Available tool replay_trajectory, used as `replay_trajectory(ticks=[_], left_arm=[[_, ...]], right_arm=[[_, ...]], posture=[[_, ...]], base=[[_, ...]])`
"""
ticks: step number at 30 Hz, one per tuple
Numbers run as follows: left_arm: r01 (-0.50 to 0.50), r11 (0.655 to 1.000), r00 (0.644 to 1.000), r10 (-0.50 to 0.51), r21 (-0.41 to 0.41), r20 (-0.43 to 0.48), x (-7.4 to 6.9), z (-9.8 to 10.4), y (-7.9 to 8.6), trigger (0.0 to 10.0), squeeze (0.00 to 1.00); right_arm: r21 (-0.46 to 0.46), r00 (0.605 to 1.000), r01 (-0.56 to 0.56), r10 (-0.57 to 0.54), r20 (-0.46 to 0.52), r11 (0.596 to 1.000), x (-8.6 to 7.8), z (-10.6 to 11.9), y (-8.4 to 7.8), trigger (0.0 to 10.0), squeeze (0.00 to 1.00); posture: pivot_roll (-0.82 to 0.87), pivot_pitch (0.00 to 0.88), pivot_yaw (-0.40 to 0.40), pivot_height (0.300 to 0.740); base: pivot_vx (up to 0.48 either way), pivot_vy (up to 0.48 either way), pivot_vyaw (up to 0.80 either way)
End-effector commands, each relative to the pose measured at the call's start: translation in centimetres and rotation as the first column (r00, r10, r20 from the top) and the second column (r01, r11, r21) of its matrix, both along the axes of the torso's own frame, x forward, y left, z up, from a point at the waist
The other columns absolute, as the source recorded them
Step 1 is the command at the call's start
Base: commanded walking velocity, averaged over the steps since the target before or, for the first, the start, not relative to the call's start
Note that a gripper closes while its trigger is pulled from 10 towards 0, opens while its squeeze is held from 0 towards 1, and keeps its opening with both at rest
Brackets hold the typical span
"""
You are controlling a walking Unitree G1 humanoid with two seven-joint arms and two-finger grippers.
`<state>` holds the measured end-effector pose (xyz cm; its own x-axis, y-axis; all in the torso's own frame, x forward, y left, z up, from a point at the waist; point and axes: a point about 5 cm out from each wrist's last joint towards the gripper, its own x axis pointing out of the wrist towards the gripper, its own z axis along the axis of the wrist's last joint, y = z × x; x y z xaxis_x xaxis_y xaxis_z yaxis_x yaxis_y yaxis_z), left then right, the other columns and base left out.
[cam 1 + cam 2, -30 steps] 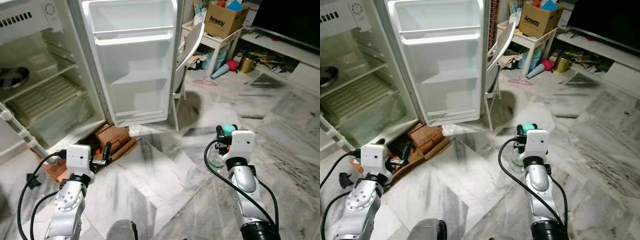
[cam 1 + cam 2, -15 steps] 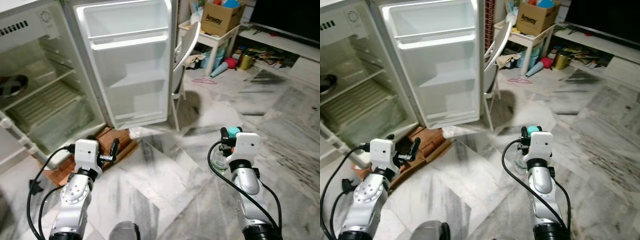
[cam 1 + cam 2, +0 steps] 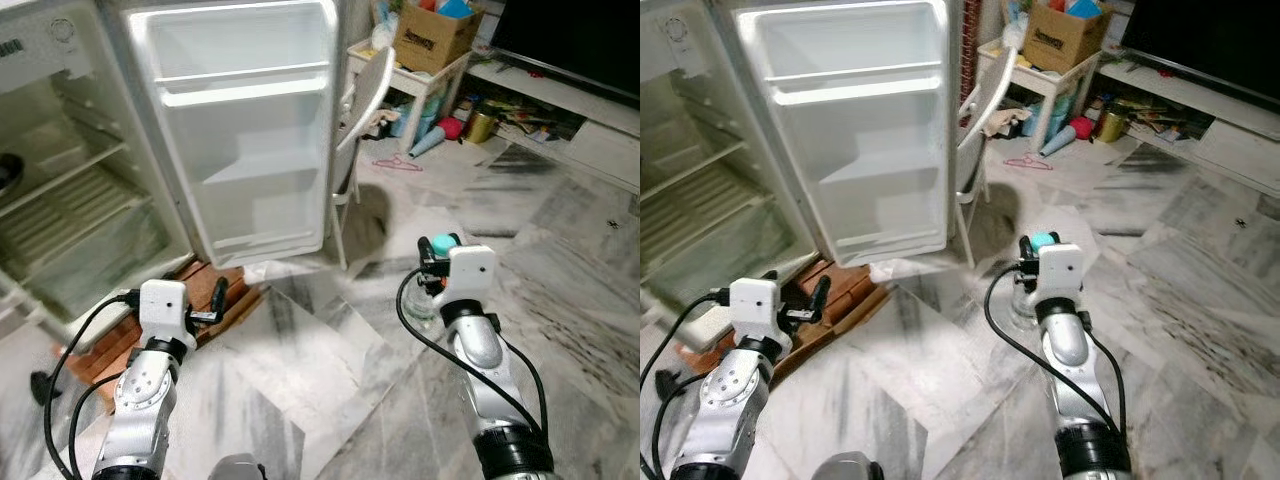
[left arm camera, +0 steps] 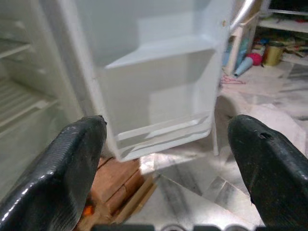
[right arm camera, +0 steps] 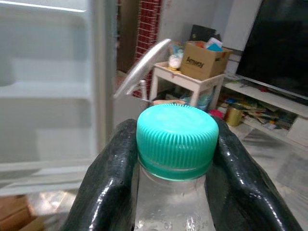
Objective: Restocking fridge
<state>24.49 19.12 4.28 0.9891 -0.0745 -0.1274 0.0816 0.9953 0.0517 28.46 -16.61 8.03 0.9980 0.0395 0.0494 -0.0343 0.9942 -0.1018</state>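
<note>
Bottle held upright in the right gripper before the open fridge.

The right gripper [image 5: 173, 159] was clenched on a clear bottle [image 3: 424, 300], its two black fingers [image 5: 108, 178] pressed on either side of the neck just under the teal cap [image 5: 177, 138]; the bottle stood low over the marble floor [image 3: 330, 370], right of centre and near the robot, well apart from the fridge [image 3: 60, 200] at far left. Its long axis ran vertical, cap up. The left gripper [image 4: 163, 159] was released, fingers spread wide with nothing between them, aimed at the lower shelf of the open fridge door [image 3: 245, 130]. Against half a second before, the fridge and door sat further left in the head views, the camera having moved; the grip on the bottle was unchanged and the left gripper remained spread.
</note>
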Motion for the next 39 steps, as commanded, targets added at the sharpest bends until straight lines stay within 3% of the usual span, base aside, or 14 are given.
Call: replay_trajectory(ticks=[1,8,17,39], left_arm=[[0.014,1.000,1.000,-0.014,-0.017,-0.001,0.1,-0.1,-0.7,10.0,0.00],[-0.003,1.000,1.000,0.002,-0.019,-0.002,0.3,-0.1,-0.5,10.0,0.00],[-0.017,1.000,1.000,0.017,-0.024,-0.009,0.5,-0.1,-0.4,10.0,0.00],[-0.009,1.000,1.000,0.009,-0.011,0.000,0.8,-0.1,-0.6,10.0,0.00]], right_arm=[[-0.019,1.000,0.001,-0.001,-0.002,1.000,0.0,-0.2,-0.7,10.0,0.00],[-0.023,1.000,-0.019,0.019,0.005,1.000,0.4,0.1,-0.5,10.0,0.00],[-0.016,0.999,-0.039,0.039,0.008,0.999,0.6,0.1,-0.2,10.0,0.00],[-0.023,0.999,-0.045,0.046,0.019,0.999,1.1,0.0,0.0,10.0,0.00]], posture=[[0.08,0.023,-0.041,0.740],[0.08,0.020,-0.045,0.740],[0.08,0.018,-0.045,0.740],[0.09,0.011,-0.040,0.740]], base=[[0.428,0.000,0.00],[0.427,0.000,0.00],[0.350,0.322,0.00],[0.276,0.365,0.56]])
